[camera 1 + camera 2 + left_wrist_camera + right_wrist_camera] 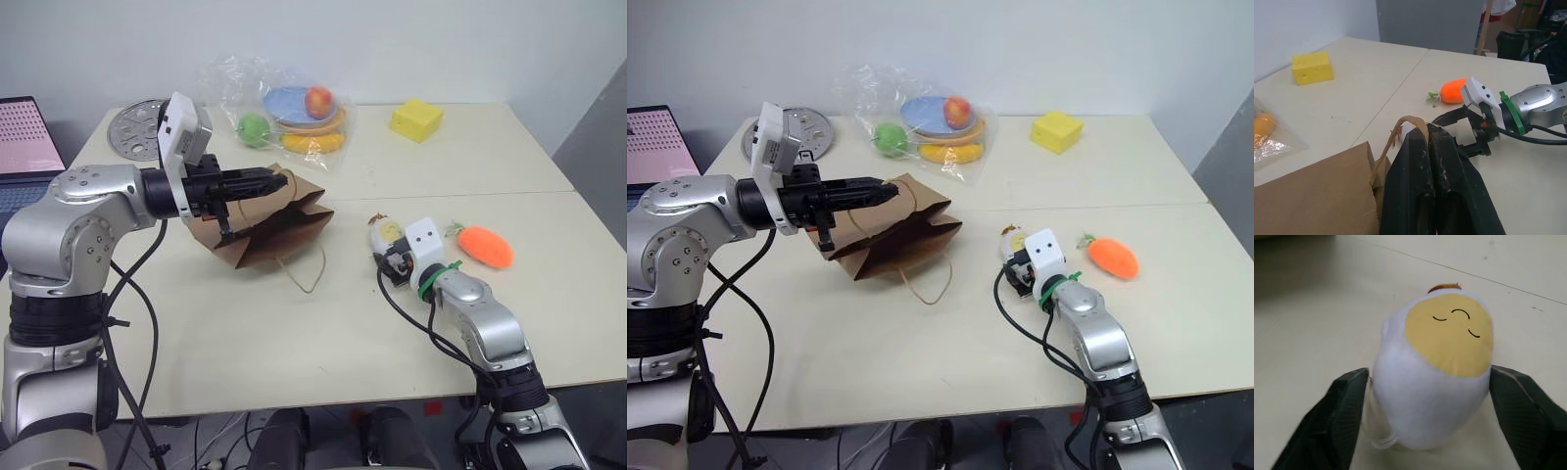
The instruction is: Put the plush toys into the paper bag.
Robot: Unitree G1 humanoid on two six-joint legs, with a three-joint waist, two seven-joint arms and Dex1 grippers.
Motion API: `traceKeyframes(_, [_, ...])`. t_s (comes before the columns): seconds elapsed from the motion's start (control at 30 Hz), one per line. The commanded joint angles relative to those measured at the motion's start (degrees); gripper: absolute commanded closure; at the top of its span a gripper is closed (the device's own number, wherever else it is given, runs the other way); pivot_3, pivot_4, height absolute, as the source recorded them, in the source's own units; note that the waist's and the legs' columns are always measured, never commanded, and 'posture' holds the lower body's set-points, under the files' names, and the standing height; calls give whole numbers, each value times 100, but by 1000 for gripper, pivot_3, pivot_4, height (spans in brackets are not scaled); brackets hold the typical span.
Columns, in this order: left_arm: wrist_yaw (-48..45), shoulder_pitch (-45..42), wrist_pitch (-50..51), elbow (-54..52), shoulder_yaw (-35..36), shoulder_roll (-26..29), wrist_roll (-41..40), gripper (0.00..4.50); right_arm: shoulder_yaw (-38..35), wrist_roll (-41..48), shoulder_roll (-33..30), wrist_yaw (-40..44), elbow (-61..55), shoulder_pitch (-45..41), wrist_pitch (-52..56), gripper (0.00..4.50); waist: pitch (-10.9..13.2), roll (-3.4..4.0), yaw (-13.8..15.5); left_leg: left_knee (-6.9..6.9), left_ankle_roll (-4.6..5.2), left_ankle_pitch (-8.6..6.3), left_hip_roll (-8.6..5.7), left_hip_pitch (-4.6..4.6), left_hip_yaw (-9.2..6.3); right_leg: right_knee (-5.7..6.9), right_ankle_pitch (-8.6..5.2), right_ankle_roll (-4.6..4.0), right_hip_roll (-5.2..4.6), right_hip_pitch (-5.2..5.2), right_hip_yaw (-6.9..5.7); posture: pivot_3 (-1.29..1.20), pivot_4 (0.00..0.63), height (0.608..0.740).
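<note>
Right wrist view: right gripper point(1430, 426) jaws flank egg plush point(1432, 369); left gripper point(257, 182) clamps paper bag point(269, 233) handle

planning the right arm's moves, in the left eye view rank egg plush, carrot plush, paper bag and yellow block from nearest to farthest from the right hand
1. Egg plush, between the right hand's fingers.
2. Carrot plush, just to its right.
3. Paper bag, to its left, held by the left hand.
4. Yellow block, at the table's far side.

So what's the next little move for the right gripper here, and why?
Probably close the right gripper on the egg plush. Its two fingers already stand on either side of the toy as it lies on the table, and the left gripper, shut on the paper bag handle, holds the bag up, ready.
</note>
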Motion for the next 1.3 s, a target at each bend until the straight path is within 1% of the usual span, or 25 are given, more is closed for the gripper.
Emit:
traceKeyframes(0.03, [45,-122,-42,-104,88,25,-71,4500,-71,-72,-52,18,3,-36,-294,2084,0,0,-1,0,0,0,0,0,0,0,0,0,0,0,0,0,150,740])
traceKeyframes(0.23, [39,-141,-70,-86,72,26,-78,4500,-141,-47,-278,273,204,-145,-650,4215,0,0,0,2,0,0,0,1,0,1,0,0,1,2,1,0,150,740])
traceKeyframes(0.27, [44,-142,-73,-84,71,23,-77,4500,-177,68,-309,428,204,-182,-701,4436,0,0,-1,3,0,0,0,1,0,1,0,0,1,2,1,0,150,740])
traceKeyframes(0.33, [52,-132,-86,-79,70,19,-69,4500,-259,572,-408,1086,73,-326,-681,4474,0,0,-1,4,0,0,0,1,0,1,0,0,1,3,0,0,150,740])
traceKeyframes(0.4, [50,-105,-114,-65,60,19,-46,4500,-250,1161,-723,1990,-247,-539,-396,4474,1,1,-7,4,0,0,1,0,0,1,0,0,1,3,-1,0,150,740])
traceKeyframes(0.47, [44,-86,-140,-54,52,18,-35,4500,-223,1526,-982,2471,-501,-670,-48,4474,2,1,-8,4,1,0,1,0,0,1,0,0,1,3,-1,0,150,740])
traceKeyframes(0.5, [51,-91,-149,-42,44,7,-31,4500,-214,1637,-1049,2550,-605,-769,109,4474,2,1,-7,4,1,0,2,0,-1,0,0,0,2,3,-4,0,150,740])
traceKeyframes(0.57, [69,-107,-153,-31,29,-18,-29,4500,-215,1847,-1067,2596,-744,-922,389,4474,2,1,-5,3,1,0,3,0,-3,0,0,0,2,3,-5,0,150,740])
traceKeyframes(0.67, [94,-155,-168,-1,-11,-65,-6,4500,-196,2070,-833,2414,-850,-1218,796,4474,2,1,-3,3,1,0,3,0,-3,0,0,0,1,3,-5,0,150,740])
traceKeyframes(0.83, [80,-186,-177,12,-37,-70,15,4500,321,2002,-788,2526,-923,-1464,1003,4474,2,1,2,5,1,0,2,-2,-3,-2,0,0,-1,1,-3,0,150,740])
traceKeyframes(1.0, [48,-234,-184,51,-53,-50,30,4500,744,1859,-667,2472,-745,-1732,1072,4474,2,1,1,4,1,0,2,-3,-3,-2,0,0,-1,0,-4,0,150,740])
traceKeyframes(1.13, [46,-246,-185,49,-84,-84,20,4500,959,1683,-400,2365,-416,-1989,1009,4474,2,1,-2,5,1,0,2,-1,-3,0,0,0,-1,0,-3,0,150,740])
traceKeyframes(1.3, [105,-245,-140,-26,-143,-231,-51,4500,1116,1410,206,2155,314,-2469,798,4474,2,1,-4,5,1,0,2,-1,-3,2,1,-1,-1,-2,-4,0,150,740])
